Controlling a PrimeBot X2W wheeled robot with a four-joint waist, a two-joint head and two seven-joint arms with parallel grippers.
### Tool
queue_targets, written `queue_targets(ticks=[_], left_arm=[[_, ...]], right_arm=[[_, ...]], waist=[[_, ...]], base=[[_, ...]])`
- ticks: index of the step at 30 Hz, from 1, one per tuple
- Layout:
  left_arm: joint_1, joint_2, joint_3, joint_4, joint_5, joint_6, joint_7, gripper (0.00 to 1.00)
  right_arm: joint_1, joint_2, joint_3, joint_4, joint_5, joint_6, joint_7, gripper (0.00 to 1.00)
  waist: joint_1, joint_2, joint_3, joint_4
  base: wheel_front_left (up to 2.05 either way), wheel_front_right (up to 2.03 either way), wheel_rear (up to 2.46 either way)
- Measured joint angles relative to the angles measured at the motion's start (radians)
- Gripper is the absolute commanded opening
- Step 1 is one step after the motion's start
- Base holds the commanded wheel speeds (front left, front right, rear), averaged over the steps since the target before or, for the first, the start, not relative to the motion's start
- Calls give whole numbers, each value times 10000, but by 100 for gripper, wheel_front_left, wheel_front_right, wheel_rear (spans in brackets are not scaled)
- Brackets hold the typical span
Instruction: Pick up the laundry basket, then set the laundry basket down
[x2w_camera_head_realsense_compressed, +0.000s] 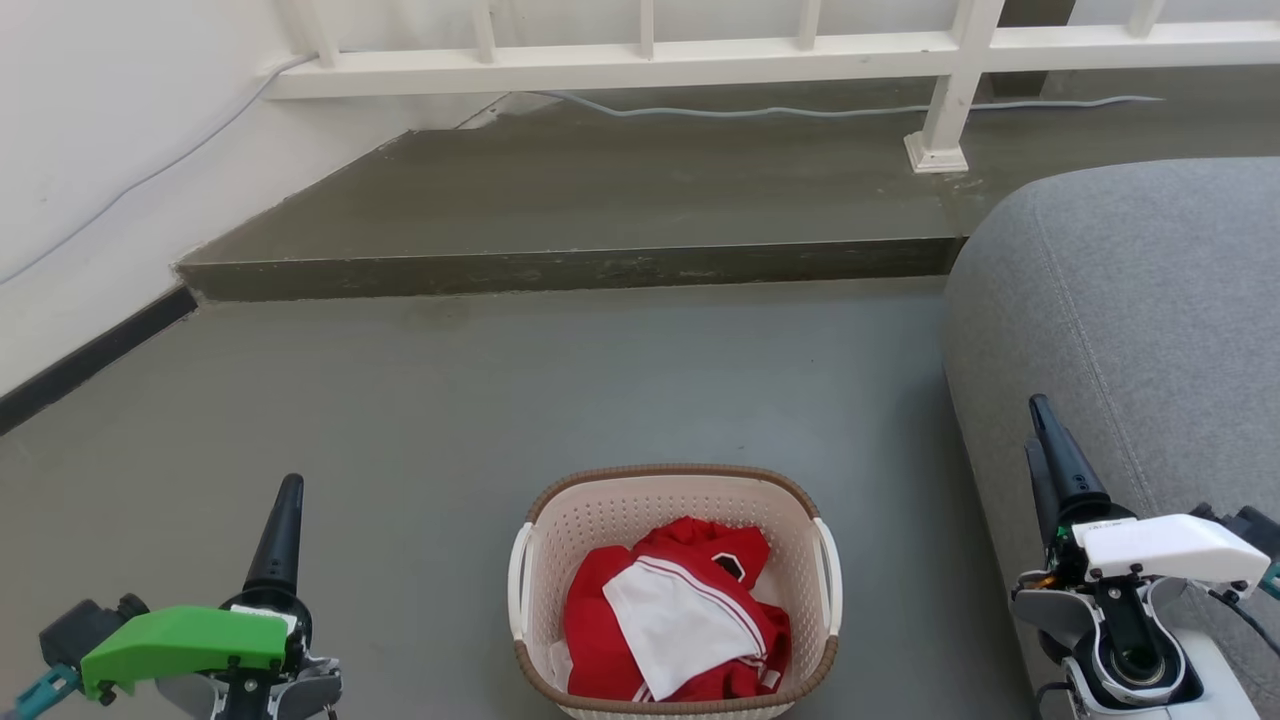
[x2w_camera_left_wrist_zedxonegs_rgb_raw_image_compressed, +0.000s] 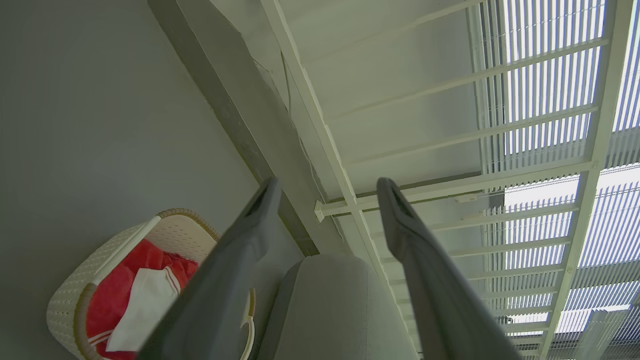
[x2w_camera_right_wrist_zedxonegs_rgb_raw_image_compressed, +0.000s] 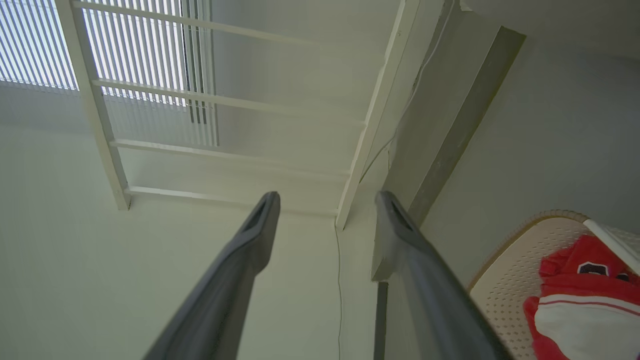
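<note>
Laundry basket (x2w_camera_head_realsense_compressed: 640, 515) sits on the grey floor (x2w_camera_head_realsense_compressed: 600, 380), low centre of my head view, just beside the grey sofa (x2w_camera_head_realsense_compressed: 1130, 300). Red-and-white clothing (x2w_camera_head_realsense_compressed: 680, 620) lies heaped inside. The brown rim and both white side handles are free; nothing grips them.

Left gripper (x2w_camera_head_realsense_compressed: 288, 490): lower left of head view, well left of the basket, above bare floor. From the head the two fingers line up, so I can't read the gap there. In the left wrist view the fingers (x2w_camera_left_wrist_zedxonegs_rgb_raw_image_compressed: 240, 260) stand clearly apart, a wide gap between the tips, nothing between them and nothing touched. The basket shows at that view's lower left, partly behind one finger.

Right gripper (x2w_camera_head_realsense_compressed: 1040, 420): lower right of head view, seen against the sofa edge, apart from the basket. In the right wrist view its fingers (x2w_camera_right_wrist_zedxonegs_rgb_raw_image_compressed: 425, 270) are likewise spread wide and empty. The basket's wall and clothing show at that view's lower right, clear of the fingertips.

A raised step (x2w_camera_head_realsense_compressed: 560, 270) and a white railing (x2w_camera_head_realsense_compressed: 640, 60) lie beyond the basket.
</note>
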Motion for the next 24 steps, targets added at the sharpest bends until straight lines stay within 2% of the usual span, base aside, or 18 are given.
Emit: queue_targets(ticks=[13,24], left_arm=[[-172,491,-679,-86,1879,0,-470,100],[-373,648,-857,-384,4420,-6,-886,100]], right_arm=[[-212,-228,581,-13,-1689,6,-464,100],[-395,-355,821,12,-3812,-2,-842,100]], waist=[[0,0,25,-91],[0,0,48,-186]], base=[[0,0,0],[0,0,0]])
